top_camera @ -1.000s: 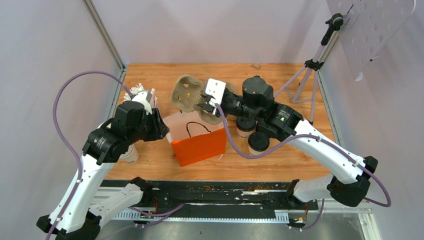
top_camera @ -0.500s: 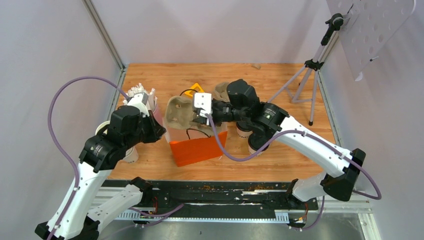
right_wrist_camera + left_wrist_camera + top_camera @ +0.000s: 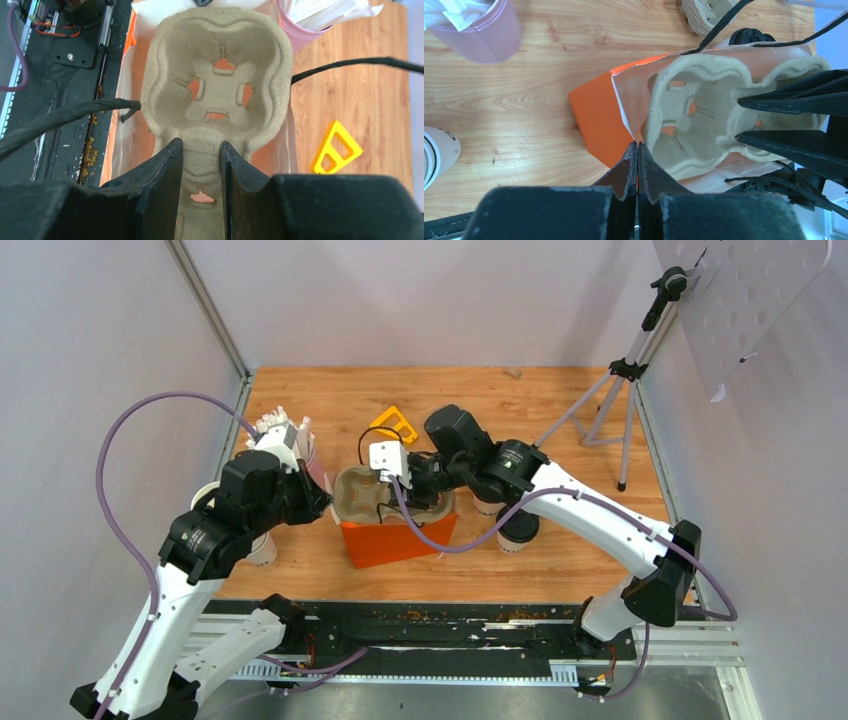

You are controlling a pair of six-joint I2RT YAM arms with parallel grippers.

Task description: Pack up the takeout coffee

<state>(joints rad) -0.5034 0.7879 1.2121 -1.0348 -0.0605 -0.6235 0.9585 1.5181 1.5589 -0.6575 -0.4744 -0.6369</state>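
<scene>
Firmly, the right gripper [image 3: 200,150] clamps its fingers on the middle ridge of the pulp carrier [image 3: 215,50], which sits over the open orange bag [image 3: 400,540]. The left gripper [image 3: 637,147] has its fingers pressed together at the bag's rim. The black-lidded coffee cups [image 3: 518,527] stand on the wooden table [image 3: 300,400] just right of the bag, partly under the right arm.

Lab test cell, grey walls [image 3: 100,360], tripod [image 3: 618,390]

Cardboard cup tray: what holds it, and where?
The right gripper clamps the pulp cup carrier by a ridge between two cup wells, over the orange paper bag, whose rim the left gripper pinches.
</scene>
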